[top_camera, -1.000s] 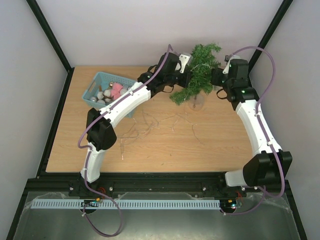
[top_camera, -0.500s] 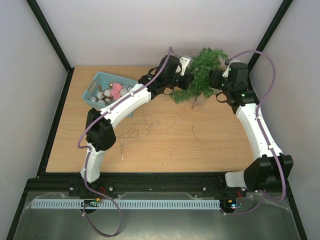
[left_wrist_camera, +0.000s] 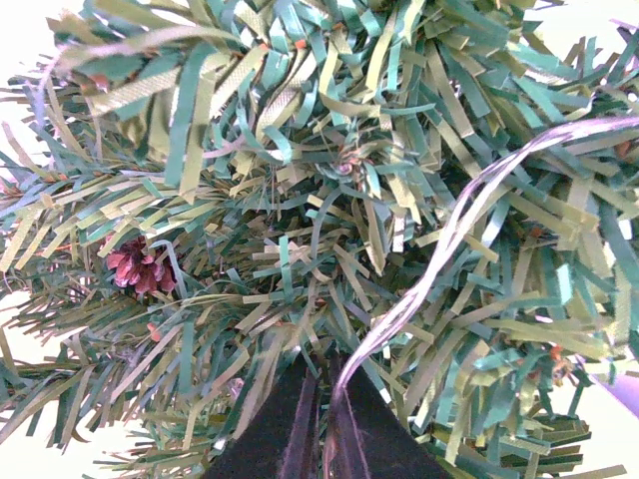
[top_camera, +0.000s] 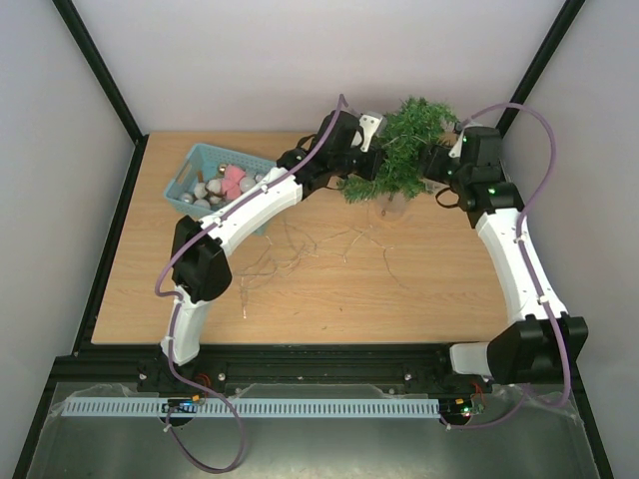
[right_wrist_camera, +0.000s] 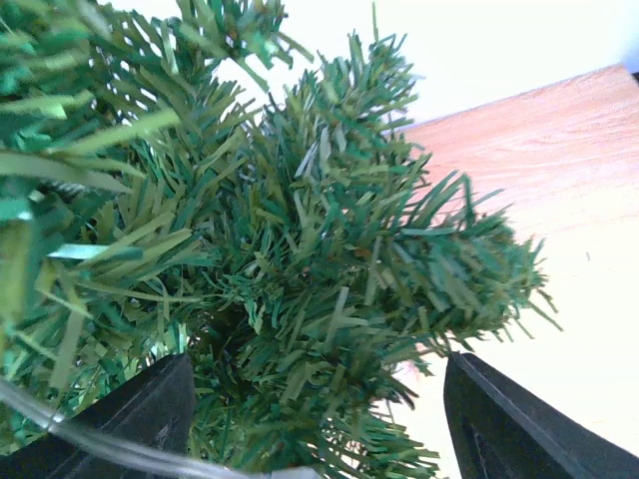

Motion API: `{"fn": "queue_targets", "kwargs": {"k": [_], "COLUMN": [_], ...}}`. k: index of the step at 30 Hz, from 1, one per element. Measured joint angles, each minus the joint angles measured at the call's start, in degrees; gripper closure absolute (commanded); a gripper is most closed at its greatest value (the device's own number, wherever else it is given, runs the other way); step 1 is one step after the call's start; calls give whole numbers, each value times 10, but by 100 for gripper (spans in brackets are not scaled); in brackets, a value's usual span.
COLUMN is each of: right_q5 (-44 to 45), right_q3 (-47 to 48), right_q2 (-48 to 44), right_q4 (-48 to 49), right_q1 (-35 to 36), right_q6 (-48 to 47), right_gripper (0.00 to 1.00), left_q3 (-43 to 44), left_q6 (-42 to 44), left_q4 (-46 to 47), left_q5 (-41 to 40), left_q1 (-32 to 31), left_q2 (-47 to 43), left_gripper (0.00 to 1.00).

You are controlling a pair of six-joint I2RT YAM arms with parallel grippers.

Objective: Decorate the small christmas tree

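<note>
The small christmas tree (top_camera: 404, 150) stands at the back of the table on its clear base (top_camera: 394, 205), between my two grippers. My left gripper (top_camera: 364, 165) is pushed into its left side. In the left wrist view the gripper (left_wrist_camera: 324, 419) is shut on a thin clear light wire (left_wrist_camera: 469, 210) that runs up across the branches (left_wrist_camera: 300, 150). My right gripper (top_camera: 434, 160) is at the tree's right side. In the right wrist view it (right_wrist_camera: 319, 419) is open, with a bushy branch (right_wrist_camera: 339, 289) between its wide-apart fingers (right_wrist_camera: 529, 429). A clear wire (right_wrist_camera: 100, 444) crosses the bottom left there.
A teal basket (top_camera: 200, 160) holding several ornaments (top_camera: 225, 185) sits at the back left. Loose thin wire strands (top_camera: 319, 244) trail over the wooden table (top_camera: 419, 289) in front of the tree. A small pine cone (left_wrist_camera: 135, 269) sits in the branches. Walls stand close behind the tree.
My right gripper has moved slightly to the right. The tree's crown has shifted a little to the right. My left gripper has barely moved.
</note>
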Motion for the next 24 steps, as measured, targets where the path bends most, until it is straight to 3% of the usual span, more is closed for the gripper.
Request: {"fn": "queue_targets", "kwargs": {"k": [2,11,16,24], "right_q5": [-4,-5,-5,-17], "right_q3": [7,46,46,31], "right_q2": [-7,-43,-47,-50], "right_q4": [-13,-56,-73,-81], "right_q1": [-7,-13,-14,-14], "right_q6": [4,9,10,13], "right_gripper": [25,18,18,18], "left_q3": [0,0,-9,-56], "left_q6": [0,2,2,0], "left_q4": [-1,-2,-2,0], "left_q5": [0,-2,-7,-14], "left_q1": [0,0,0,4], "left_q2": [0,0,-8,-43], "left_gripper": [91,63,59,42]}}
